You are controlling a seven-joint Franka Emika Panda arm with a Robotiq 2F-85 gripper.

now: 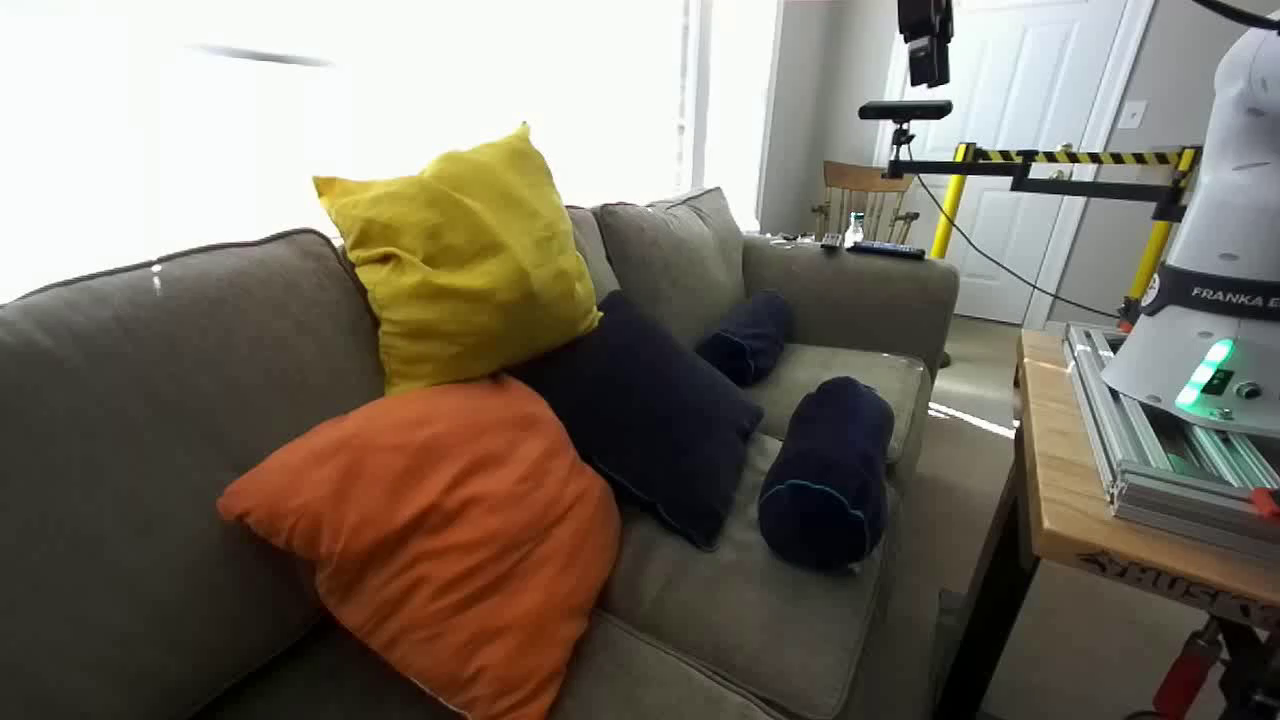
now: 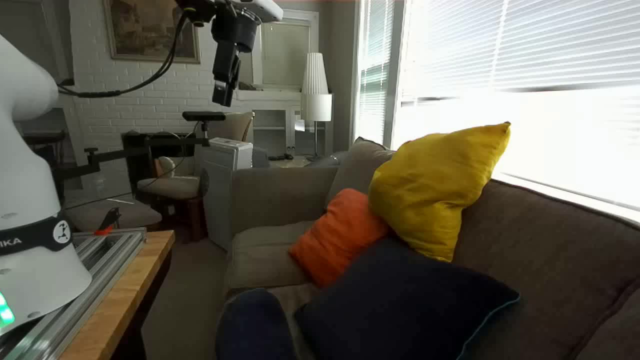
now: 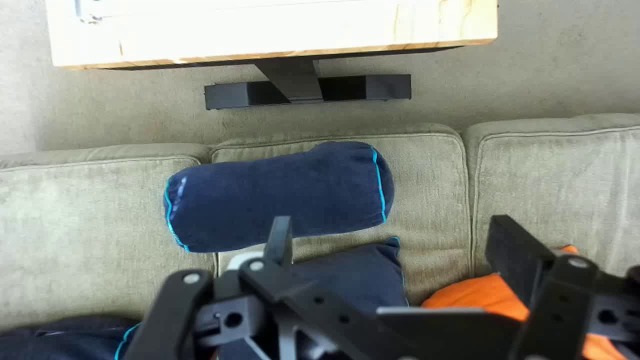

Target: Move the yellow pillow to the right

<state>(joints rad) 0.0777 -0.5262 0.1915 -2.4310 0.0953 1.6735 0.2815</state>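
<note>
The rightward move looked unmade: grasp, carry and release probably all remained. An exterior view had a white brick wall (image 2: 105,114) upper left, a blind-hung window (image 2: 465,45) upper right. In an exterior view the grey-beige sofa (image 1: 175,420) spanned left and centre, the mustard-yellow throw pillow (image 1: 475,262) propped left of centre above an orange throw pillow (image 1: 450,520). The Robotiq gripper (image 3: 391,232) was spread apart, clasping nothing.
</note>
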